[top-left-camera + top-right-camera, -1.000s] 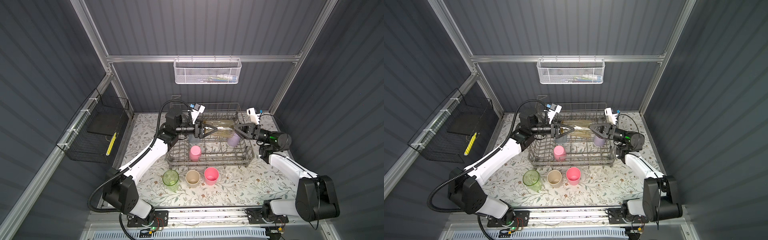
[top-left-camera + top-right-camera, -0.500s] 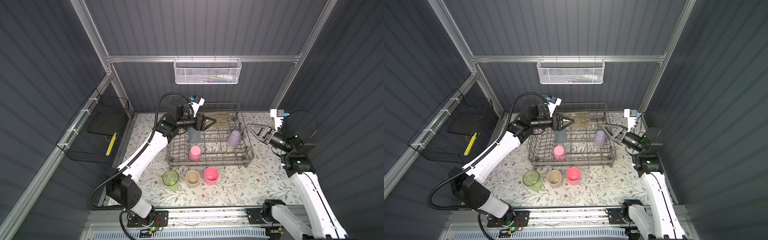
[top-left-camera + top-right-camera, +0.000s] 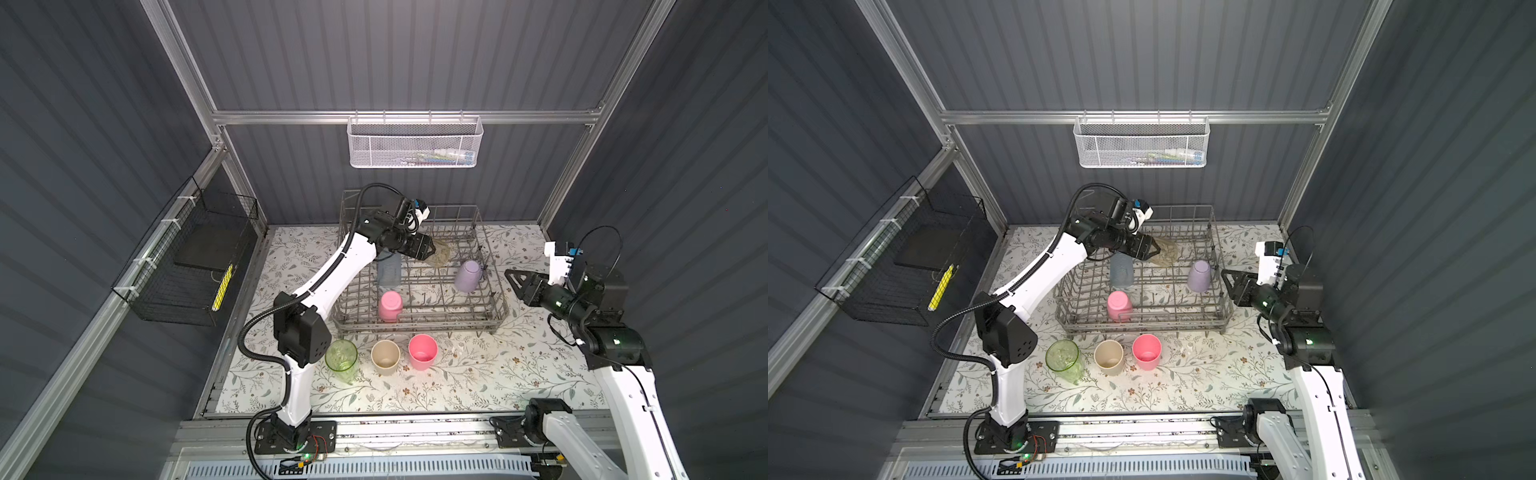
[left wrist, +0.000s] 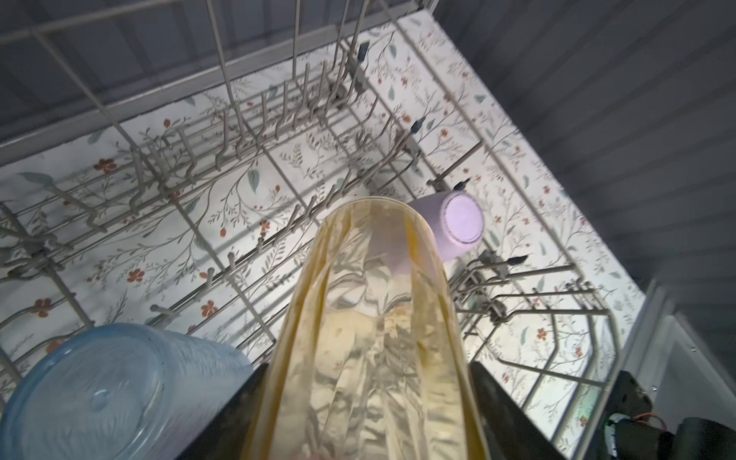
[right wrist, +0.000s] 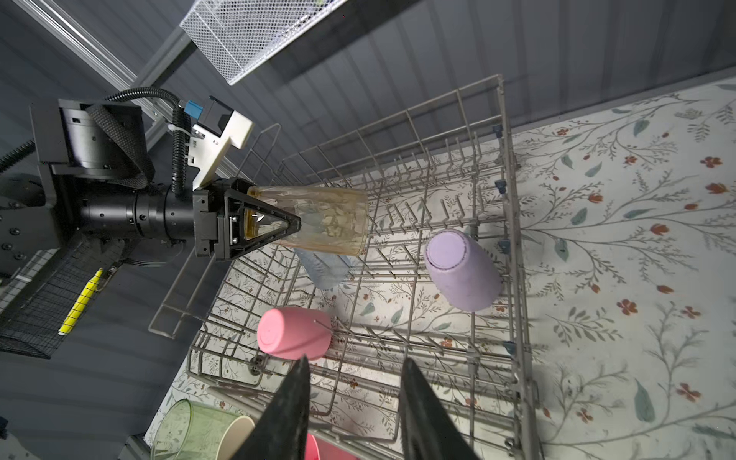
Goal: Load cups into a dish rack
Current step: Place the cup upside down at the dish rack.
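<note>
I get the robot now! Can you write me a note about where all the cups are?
Left hand: shut on the tall translucent amber cup, held sideways above the grey wire dish rack.
Right hand: open, empty, just outside the rack's right side.
Done: translucent blue cup, pink cup and lavender cup sit bottoms-up in the rack.
Left: set down the amber cup; then load the translucent green cup, beige cup and second pink cup, upright on the floral table in front of the rack.
</note>
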